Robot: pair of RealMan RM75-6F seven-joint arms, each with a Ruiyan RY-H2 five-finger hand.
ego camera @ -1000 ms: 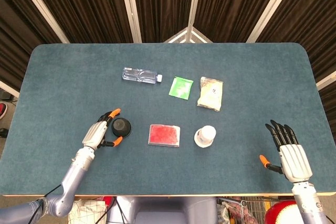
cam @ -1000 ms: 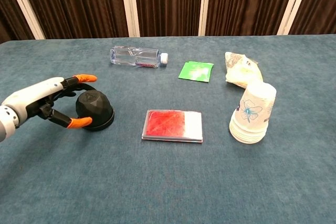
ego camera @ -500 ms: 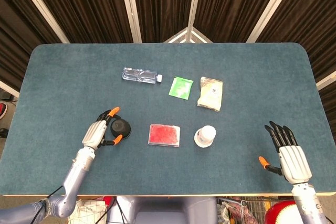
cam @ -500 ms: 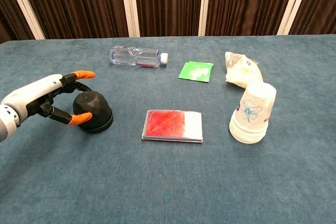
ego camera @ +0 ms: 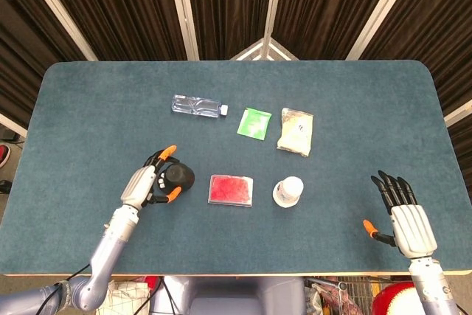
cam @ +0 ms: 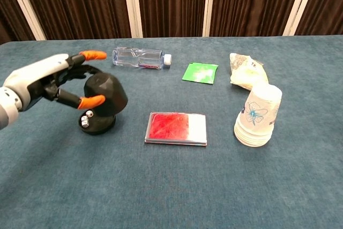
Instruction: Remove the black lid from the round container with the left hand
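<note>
At the near-left part of the bench (cam: 177, 197), the black lid (cam: 105, 94) is pinched between the orange-tipped fingers of the left hand (cam: 51, 81) and has now been raised and tilted off the round container (cam: 97, 123) — half a second ago it was still seated. The container's base stays on the bench, small pale items showing at its uncovered edge. The removal is judged largely done; the lid has yet to be carried clear. The right hand (ego camera: 408, 219) is held spread and empty at the far right edge.
</note>
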